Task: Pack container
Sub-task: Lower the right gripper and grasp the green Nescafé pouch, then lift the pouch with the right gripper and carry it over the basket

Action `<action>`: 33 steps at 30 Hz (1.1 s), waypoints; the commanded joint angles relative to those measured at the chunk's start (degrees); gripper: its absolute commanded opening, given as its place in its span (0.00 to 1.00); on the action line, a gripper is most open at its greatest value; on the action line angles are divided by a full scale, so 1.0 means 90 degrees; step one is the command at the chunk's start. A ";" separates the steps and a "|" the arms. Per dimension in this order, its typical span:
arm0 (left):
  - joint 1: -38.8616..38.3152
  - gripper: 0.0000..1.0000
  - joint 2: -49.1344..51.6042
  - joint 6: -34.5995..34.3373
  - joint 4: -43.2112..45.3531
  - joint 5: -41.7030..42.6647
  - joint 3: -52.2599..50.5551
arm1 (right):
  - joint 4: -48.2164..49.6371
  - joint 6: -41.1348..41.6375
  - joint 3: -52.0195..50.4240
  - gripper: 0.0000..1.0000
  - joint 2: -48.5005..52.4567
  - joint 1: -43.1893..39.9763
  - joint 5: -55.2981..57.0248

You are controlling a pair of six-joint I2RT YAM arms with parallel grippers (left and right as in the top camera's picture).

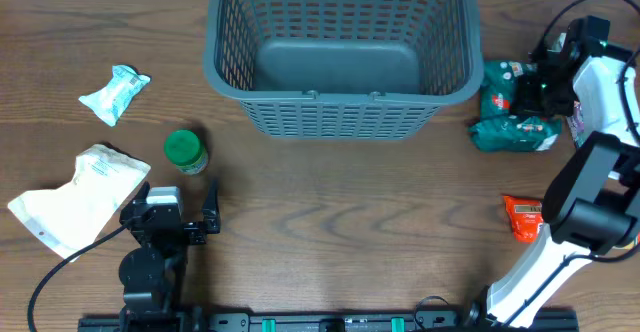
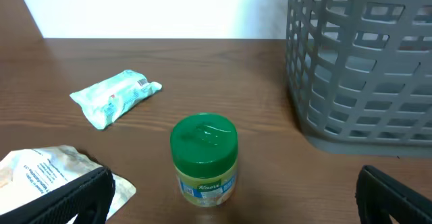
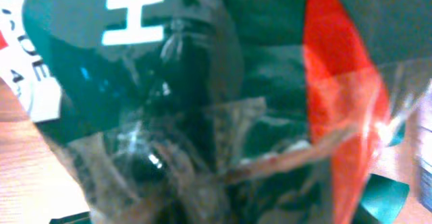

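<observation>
Zero items lie in the large dark grey plastic lattice basket [image 1: 340, 94] yet; it sits at the top centre of the overhead view on the brown wooden desk [image 1: 350, 212], and its solid base shows bare. By my judgement the packing has hardly begun.

You have at least five loose things left:
- a pale teal crinkled packet [image 1: 115, 92] at upper left
- a small jar with a green lid [image 1: 186, 152] below it
- a white paper pouch [image 1: 75, 192] at lower left
- a dark green printed plastic bag [image 1: 510, 112] just beside the basket's right wall
- a small orange packet [image 1: 522, 217] at lower right

Your left end effector [image 2: 234, 183] is spread wide and holds nothing. In the left wrist view its two dark fingers [image 2: 67, 197] sit at the bottom corners, with the green-lidded jar upright ahead of them and touched by neither.

Your right end effector [image 1: 535, 90] is down at the green bag. The right wrist view is filled with blurred green and red plastic and shows no fingers, so I cannot tell whether it has closed on the bag or only presses against it.
</observation>
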 commanded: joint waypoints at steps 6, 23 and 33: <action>-0.0007 0.99 -0.0044 -0.0056 -0.0044 -0.0073 -0.0151 | 0.0066 0.0189 0.0119 0.01 -0.1727 0.0012 0.0272; -0.0007 0.99 -0.0044 -0.0058 -0.0044 -0.0073 -0.0151 | -0.0061 0.0189 0.0554 0.01 -0.5144 0.0012 0.0323; -0.0007 0.99 -0.0044 -0.0058 -0.0044 -0.0073 -0.0151 | -0.0049 -0.0444 0.1110 0.01 -0.5610 0.0325 -0.1858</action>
